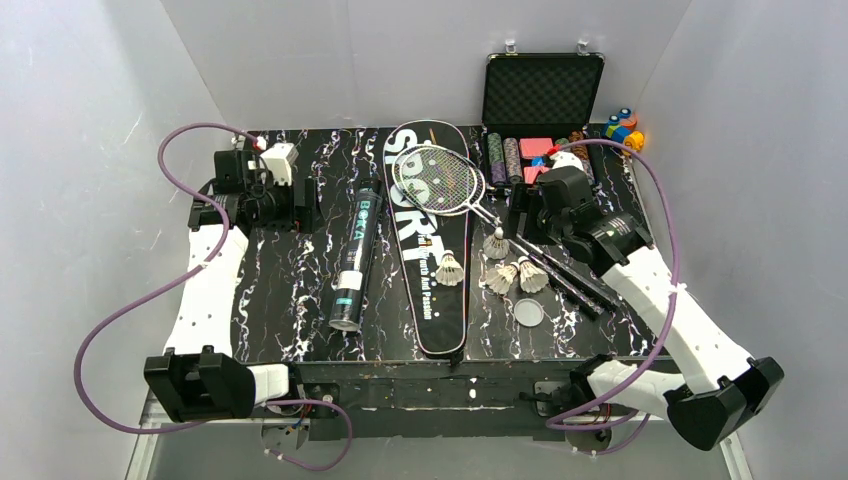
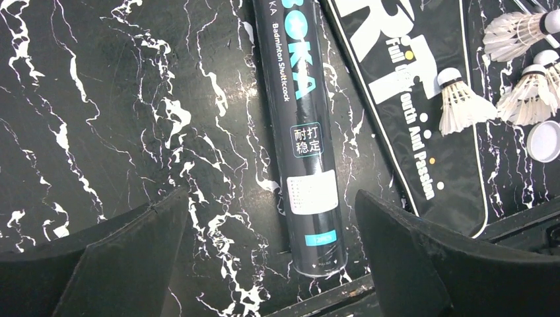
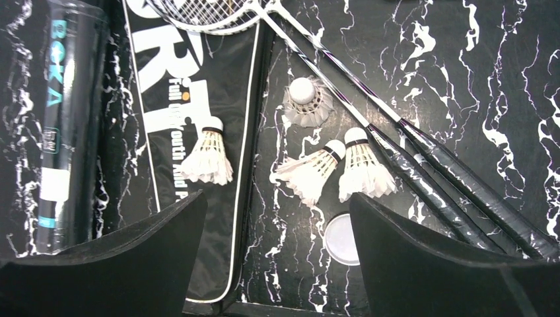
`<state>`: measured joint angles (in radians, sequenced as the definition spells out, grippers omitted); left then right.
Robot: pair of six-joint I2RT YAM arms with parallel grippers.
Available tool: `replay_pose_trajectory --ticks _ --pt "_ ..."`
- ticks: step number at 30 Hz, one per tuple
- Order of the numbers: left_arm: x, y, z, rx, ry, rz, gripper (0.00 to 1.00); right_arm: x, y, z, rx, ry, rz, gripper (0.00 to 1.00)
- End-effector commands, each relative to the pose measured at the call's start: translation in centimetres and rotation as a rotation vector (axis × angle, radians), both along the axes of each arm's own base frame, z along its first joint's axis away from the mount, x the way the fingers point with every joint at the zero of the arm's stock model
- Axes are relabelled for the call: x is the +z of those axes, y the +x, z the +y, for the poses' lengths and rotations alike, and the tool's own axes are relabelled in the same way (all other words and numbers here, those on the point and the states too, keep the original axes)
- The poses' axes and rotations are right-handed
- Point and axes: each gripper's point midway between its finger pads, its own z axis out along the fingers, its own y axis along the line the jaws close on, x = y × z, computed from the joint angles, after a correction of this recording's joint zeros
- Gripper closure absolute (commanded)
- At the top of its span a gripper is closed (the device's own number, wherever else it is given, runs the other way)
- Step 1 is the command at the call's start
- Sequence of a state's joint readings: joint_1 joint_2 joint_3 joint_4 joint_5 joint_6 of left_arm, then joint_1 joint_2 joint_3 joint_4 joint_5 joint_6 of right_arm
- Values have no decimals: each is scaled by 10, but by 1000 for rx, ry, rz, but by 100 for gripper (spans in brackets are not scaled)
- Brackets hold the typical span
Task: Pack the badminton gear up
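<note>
Lying on table (image 1: 290, 290): tube (image 1: 355, 255); bag (image 1: 445, 322); rackets (image 1: 440, 178); shuttlecocks (image 1: 450, 268)

The top view looks down from high behind the near edge, taking in the whole table (image 1: 290, 300). Each wrist view looks steeply down from close above it (own fingers (image 2: 119, 264) framing the bottom edge). Both wrist views share the tube (image 2: 307, 132), bag (image 2: 422, 132) and shuttlecocks (image 2: 462, 102).
</note>
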<state>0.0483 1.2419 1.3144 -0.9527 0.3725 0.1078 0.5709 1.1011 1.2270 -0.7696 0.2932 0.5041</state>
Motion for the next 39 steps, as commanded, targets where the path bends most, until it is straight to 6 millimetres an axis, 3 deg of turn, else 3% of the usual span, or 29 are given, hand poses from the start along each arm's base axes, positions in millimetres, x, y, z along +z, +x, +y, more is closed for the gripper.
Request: replay_pose_trajectory --ticks 1,7,11,20,28,34,39 --pt "3 6 -2 11 -11 -47 2 9 4 -4 -9 -27 -11 12" --pt "-11 20 -14 -2 -49 12 2 5 0 -4 16 -34 -6 11" --pt "-23 35 -35 -26 -29 41 2 -2 -2 -9 0 -58 10 11" --pt "-79 79 -91 -101 47 134 2 -11 -11 -14 -8 -54 22 11" --pt "-130 109 -94 -91 122 190 2 -13 -17 -12 14 -36 30 11" --pt "-153 110 -95 -171 176 198 2 -11 -17 -5 40 -7 20 10" --pt "-181 85 -92 -266 225 252 2 -15 -15 0 54 -2 34 10"
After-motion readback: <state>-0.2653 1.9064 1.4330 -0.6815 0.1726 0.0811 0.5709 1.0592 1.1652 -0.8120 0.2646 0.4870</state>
